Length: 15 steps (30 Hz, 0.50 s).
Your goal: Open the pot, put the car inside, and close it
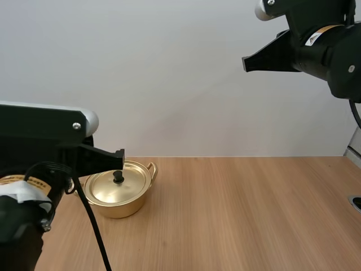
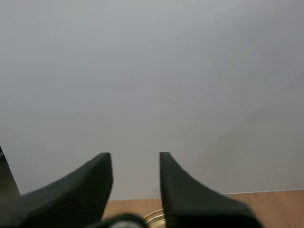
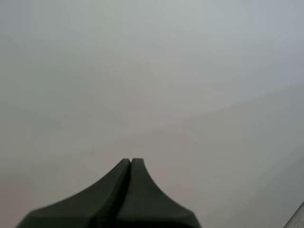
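A gold pot (image 1: 119,195) stands on the wooden table (image 1: 242,214) at the left, its lid (image 1: 110,189) on and the black knob (image 1: 118,177) upright. My left gripper (image 1: 119,157) hovers well above the height of the knob, and its fingers stand apart. In the left wrist view the left gripper (image 2: 135,159) is open, and the knob (image 2: 121,221) and a sliver of gold lid (image 2: 154,218) lie below the tips. My right gripper (image 1: 246,63) is raised high at the right, far from the pot. Seen from the right wrist, the right gripper (image 3: 131,161) is shut on nothing, facing the blank wall.
A pale wall rises behind the table's back edge. A dark fitting (image 1: 355,202) sits at the table's right edge.
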Tool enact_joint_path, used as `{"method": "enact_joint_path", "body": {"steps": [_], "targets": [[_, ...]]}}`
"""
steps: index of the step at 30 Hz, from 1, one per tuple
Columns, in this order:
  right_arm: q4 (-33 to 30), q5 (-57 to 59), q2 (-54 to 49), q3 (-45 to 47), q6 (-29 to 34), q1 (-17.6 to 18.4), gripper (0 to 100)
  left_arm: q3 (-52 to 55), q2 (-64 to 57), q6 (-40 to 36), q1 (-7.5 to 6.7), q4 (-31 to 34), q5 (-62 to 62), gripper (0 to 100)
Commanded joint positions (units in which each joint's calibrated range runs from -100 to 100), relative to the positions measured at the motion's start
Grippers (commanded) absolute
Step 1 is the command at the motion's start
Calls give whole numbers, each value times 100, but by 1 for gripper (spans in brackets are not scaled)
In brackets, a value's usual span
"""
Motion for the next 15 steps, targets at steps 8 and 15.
{"method": "enact_joint_path", "body": {"steps": [8, 15], "targets": [[5, 340, -13, 5, 6, -1, 0, 411, 2, -785, -3, 566, -6, 0], [332, 391, -13, 5, 6, -98, 0, 1034, -1, -756, -3, 418, -461, 0]]}}
